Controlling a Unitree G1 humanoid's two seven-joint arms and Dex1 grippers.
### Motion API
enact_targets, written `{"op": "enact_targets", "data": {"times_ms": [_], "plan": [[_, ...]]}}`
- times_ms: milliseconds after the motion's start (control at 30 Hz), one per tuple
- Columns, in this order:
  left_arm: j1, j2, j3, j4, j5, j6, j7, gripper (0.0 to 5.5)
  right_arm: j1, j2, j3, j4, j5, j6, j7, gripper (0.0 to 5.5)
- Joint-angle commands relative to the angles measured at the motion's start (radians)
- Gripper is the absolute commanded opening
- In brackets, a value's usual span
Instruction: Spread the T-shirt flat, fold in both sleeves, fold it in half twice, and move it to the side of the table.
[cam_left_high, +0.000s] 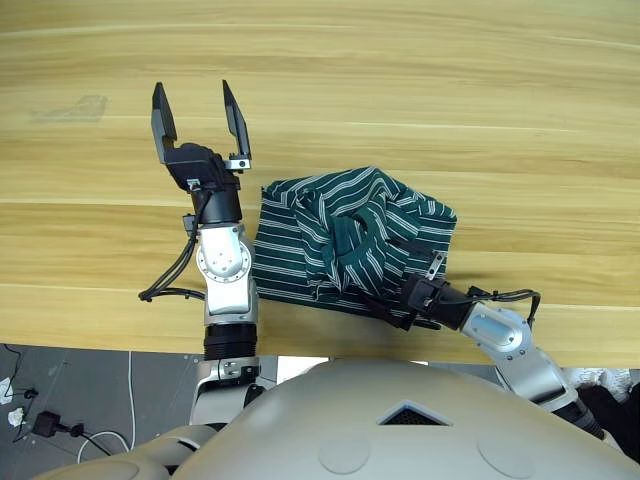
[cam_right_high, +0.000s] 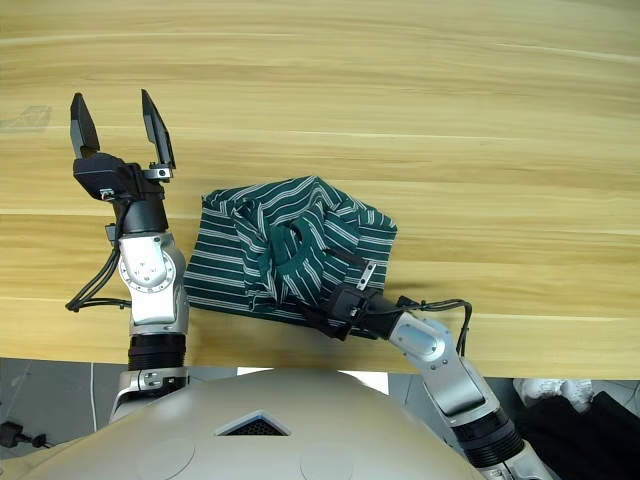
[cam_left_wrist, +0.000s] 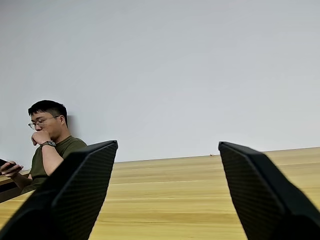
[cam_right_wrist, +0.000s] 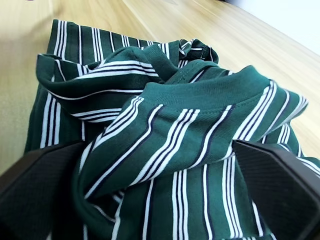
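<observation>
T-shirt (cam_left_high: 350, 240): one, bunched. Right gripper (cam_right_wrist: 157, 170) spread, straddling cloth; left gripper (cam_left_high: 193, 92) spread.

T-shirt (cam_left_high: 350, 235) on table (cam_left_high: 420, 80), left tool (cam_left_high: 194, 105) beside its left, right tool (cam_left_high: 405, 290) at its front

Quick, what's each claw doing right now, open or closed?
Left claw: open, empty, above the table.
Right claw: open, straddling a bunched fold of the T-shirt.

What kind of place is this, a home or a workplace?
Probably a lab or office: a long wooden table, a plain white wall, and loose cables on the grey floor.
</observation>
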Motion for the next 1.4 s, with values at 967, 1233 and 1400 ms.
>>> {"op": "enact_targets", "data": {"times_ms": [967, 1233, 1400], "plan": [[-0.023, 0.005, -0.003, 0.026, 0.008, 0.011, 0.004, 3.78, -0.017, 0.013, 0.027, 0.034, -0.055, 0.001, -0.001, 2.76], [-0.024, 0.006, -0.003, 0.029, 0.009, 0.010, 0.004, 3.78, -0.025, 0.006, 0.041, 0.039, -0.055, 0.003, 0.014, 1.33], [-0.027, 0.007, -0.003, 0.035, 0.009, 0.008, 0.003, 3.78, -0.048, -0.013, 0.025, 0.019, -0.014, 0.000, 0.058, 0.50]]}}
